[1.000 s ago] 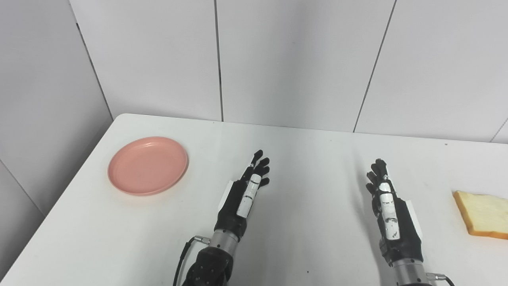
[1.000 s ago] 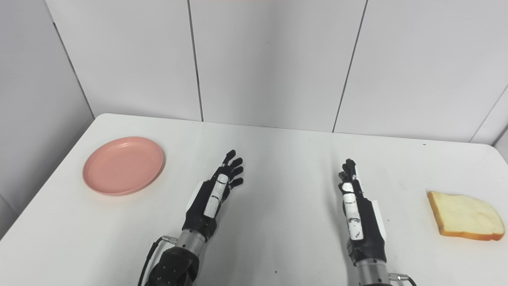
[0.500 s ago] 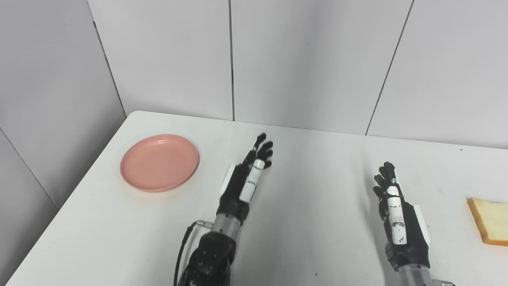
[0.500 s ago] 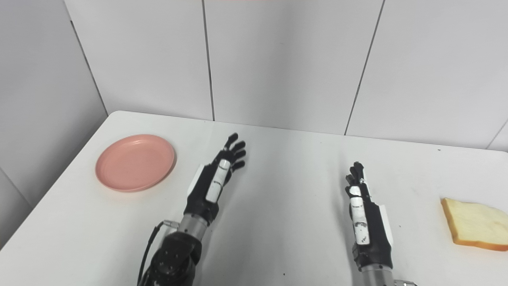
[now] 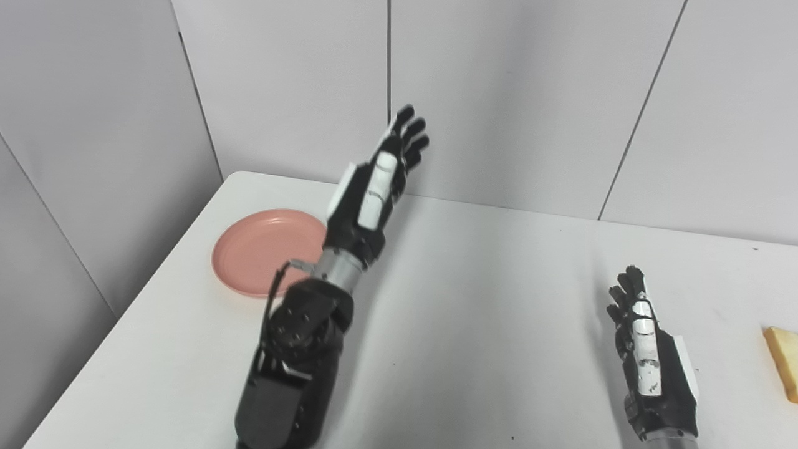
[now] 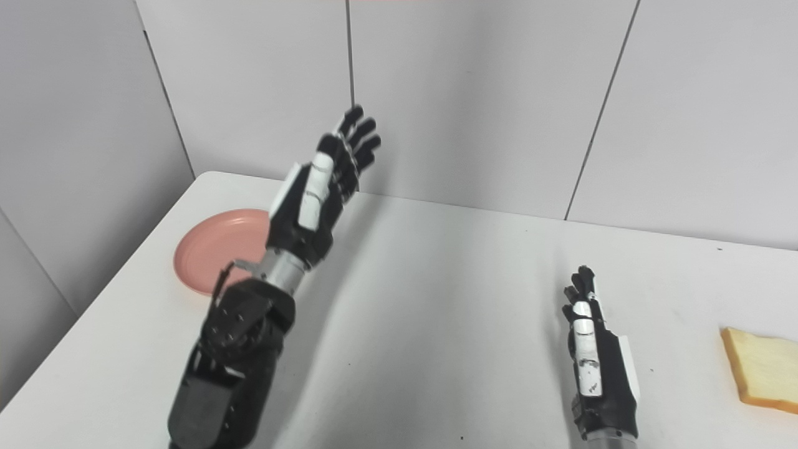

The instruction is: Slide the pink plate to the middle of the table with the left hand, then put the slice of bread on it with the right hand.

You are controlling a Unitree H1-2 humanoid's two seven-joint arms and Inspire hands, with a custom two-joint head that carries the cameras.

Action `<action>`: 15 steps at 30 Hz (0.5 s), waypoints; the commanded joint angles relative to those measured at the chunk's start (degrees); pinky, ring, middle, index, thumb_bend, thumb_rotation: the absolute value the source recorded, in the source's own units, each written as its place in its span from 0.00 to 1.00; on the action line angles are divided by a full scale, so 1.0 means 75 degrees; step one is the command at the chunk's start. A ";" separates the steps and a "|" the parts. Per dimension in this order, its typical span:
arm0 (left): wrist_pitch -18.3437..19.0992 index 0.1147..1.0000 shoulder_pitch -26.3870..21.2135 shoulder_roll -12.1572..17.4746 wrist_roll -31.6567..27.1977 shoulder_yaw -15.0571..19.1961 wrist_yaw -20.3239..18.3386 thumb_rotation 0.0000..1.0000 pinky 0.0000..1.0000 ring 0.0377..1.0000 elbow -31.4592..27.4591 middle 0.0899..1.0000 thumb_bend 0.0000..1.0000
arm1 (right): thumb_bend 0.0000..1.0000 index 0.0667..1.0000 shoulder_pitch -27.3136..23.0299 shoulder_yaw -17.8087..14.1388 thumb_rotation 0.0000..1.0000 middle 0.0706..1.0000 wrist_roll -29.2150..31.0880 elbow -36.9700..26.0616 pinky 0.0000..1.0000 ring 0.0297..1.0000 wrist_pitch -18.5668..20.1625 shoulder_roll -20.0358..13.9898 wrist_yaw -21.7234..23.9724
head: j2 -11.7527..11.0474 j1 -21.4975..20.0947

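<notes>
The pink plate [image 5: 262,249] lies near the table's far left corner, its right side partly hidden behind my left forearm. My left hand [image 5: 374,187] is raised well above the table, to the right of the plate, open with its fingers stretched up and nothing in it. A slice of bread [image 6: 762,371] lies flat at the table's right side, cut off by the edge of the left eye view. My right hand [image 6: 595,355] rests low over the table left of the bread, open and holding nothing.
The white table [image 5: 486,299] ends close to the plate at its left edge [image 5: 124,312] and meets grey wall panels [image 5: 499,93] at the back.
My left arm has lifted high off the table and moved forward, now covering part of the plate. The camera has panned left, shifting the whole scene right. The right hand has stayed put.
</notes>
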 commanded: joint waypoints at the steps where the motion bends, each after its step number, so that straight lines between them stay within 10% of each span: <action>1: 0.0154 0.95 -0.0408 0.0145 -0.0076 0.0152 0.0105 0.95 0.94 0.95 -0.0358 0.96 0.78 | 0.28 1.00 -0.0180 -0.0007 1.00 1.00 -0.0013 -0.0291 1.00 1.00 -0.0001 0.0052 -0.0030 | -0.0004 0.0029; 15: -0.0133 0.94 -0.0689 0.1187 0.0063 0.1563 0.0870 0.97 0.92 0.95 -0.0225 0.94 0.73 | 0.28 1.00 -0.0191 -0.0006 1.00 1.00 0.0225 -0.0451 1.00 1.00 0.0105 0.0094 -0.0001 | -0.0072 0.0063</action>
